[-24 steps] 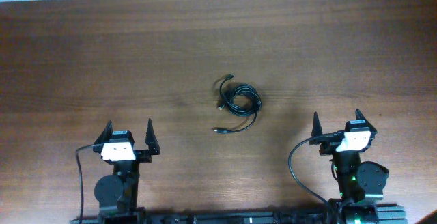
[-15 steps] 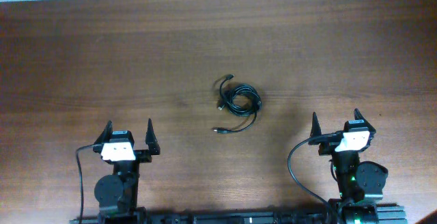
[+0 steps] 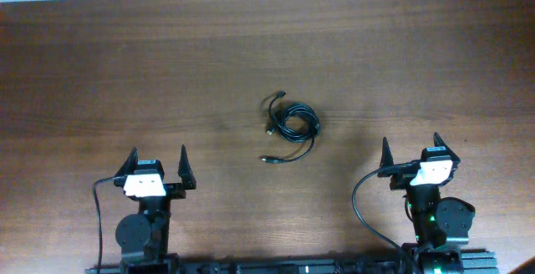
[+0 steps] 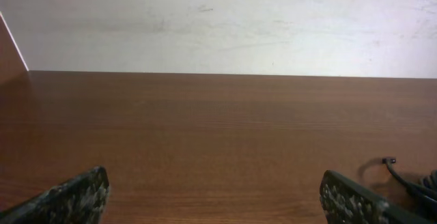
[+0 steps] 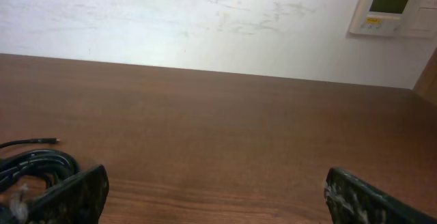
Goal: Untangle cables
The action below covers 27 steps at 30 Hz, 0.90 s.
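Observation:
The cables point(image 3: 292, 125) lie as one small tangled black coil near the middle of the brown wooden table point(image 3: 125, 73), with plug ends sticking out at its top and lower left. My left gripper point(image 3: 157, 159) is open and empty, near the front left, well short of the coil. My right gripper point(image 3: 411, 146) is open and empty, at the front right. In the left wrist view a cable end point(image 4: 403, 179) shows at the far right, beyond the gripper point(image 4: 215, 193). In the right wrist view the coil point(image 5: 34, 166) lies at the far left, beside the gripper point(image 5: 215, 193).
A pale wall runs behind the table's far edge point(image 4: 218, 74). A wall thermostat point(image 5: 389, 5) shows at the upper right of the right wrist view. Thicker black arm wires point(image 3: 359, 203) loop by each arm base at the front edge.

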### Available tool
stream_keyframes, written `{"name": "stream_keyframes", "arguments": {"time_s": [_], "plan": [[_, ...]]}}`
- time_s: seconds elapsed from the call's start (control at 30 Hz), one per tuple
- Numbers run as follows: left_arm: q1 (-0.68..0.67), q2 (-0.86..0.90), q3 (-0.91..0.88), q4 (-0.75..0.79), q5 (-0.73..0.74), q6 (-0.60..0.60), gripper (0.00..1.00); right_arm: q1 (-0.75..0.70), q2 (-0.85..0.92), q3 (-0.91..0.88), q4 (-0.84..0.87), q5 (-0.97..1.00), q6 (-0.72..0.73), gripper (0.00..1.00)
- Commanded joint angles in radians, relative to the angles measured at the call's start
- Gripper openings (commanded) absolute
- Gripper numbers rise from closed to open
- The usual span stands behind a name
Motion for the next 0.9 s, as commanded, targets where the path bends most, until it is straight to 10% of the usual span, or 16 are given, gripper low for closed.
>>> {"name": "stream_keyframes", "arguments": {"time_s": [0.0,0.27,0.6,0.87], "plan": [[0.005,-0.005,-0.004,-0.003,0.010,0.012,0.99,0.006,-0.001,-0.010,0.002,0.013,0.004,0.99],[0.005,-0.004,0.021,0.170,0.231,0.014,0.99,0.006,-0.001,-0.010,0.002,0.013,0.004,0.99],[0.004,0.334,0.491,-0.225,0.348,-0.061,0.99,0.006,-0.001,-0.010,0.002,0.013,0.004,0.99],[0.004,0.596,0.591,-0.233,0.592,-0.169,0.99,0.006,-0.001,-0.010,0.002,0.013,0.004,0.99]]}}
